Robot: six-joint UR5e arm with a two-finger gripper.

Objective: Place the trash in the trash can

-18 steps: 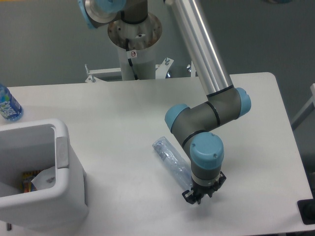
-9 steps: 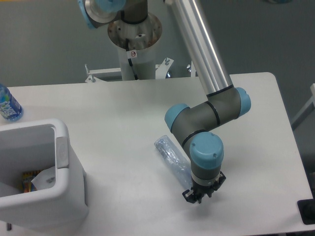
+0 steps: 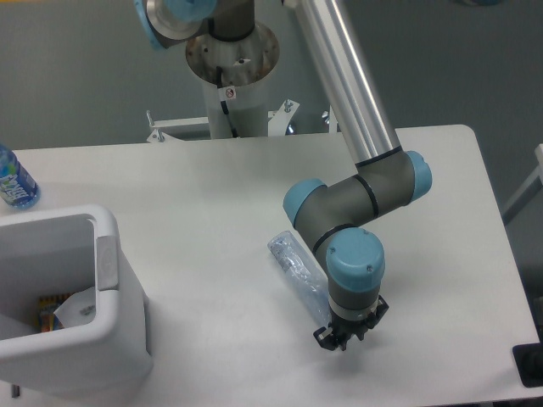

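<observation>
**Crushed bottle at the gripper, bin far to the left**

Camera view from above the table: the crushed clear plastic bottle (image 3: 297, 273) lies slantwise near the middle of the table (image 3: 195, 195), its lower end running under the wrist to the gripper (image 3: 341, 336). The fingers point down at the tabletop, but the wrist hides them, so I cannot tell whether they are spread or pinching the bottle. The trash can (image 3: 106, 263) stands well apart at the left edge, with the crumpled white paper (image 3: 75, 309) already inside. A blue-labelled water bottle (image 3: 14, 180) stands behind it. The crushed bottle looks light, thin-walled and springy, likely slippery; a grip across a flattened, creased stretch should hold better than one on a rounded part.
</observation>
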